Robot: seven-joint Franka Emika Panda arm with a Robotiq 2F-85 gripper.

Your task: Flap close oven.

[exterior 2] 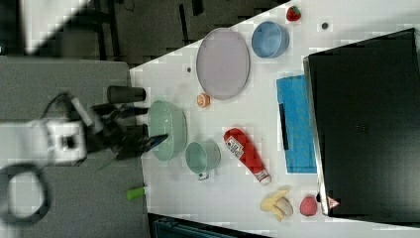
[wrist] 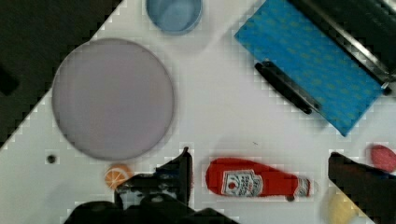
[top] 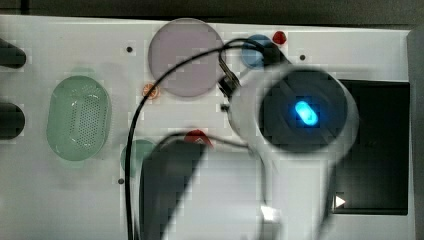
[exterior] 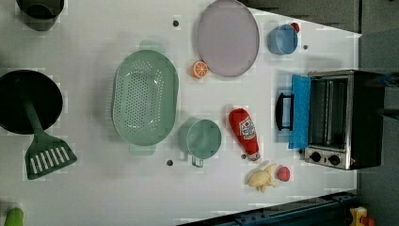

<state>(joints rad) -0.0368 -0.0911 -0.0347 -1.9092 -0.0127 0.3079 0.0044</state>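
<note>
The pincer (wrist: 259, 170) gapes wide, empty, high over the table, to the side of the boxy black oven's (exterior: 346, 120) dropped blue-glass door (wrist: 310, 63).

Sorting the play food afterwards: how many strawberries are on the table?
1. One strawberry sits by the blue cup near the table's far edge in the left view; a pink, bumpy fruit lies beside the banana, near the oven knobs. Others may be hidden.

I note oven (exterior: 341, 120): silvery metal front frame, matt black casing, blue-tinted glass door (wrist: 310, 63), black bar handle. Table (exterior: 94, 188) smooth matt white. Colander (exterior: 145, 97) pale green plastic, perforated. Plate (wrist: 113, 99) matt lilac. Ketchup bottle (wrist: 257, 183) glossy red.
</note>
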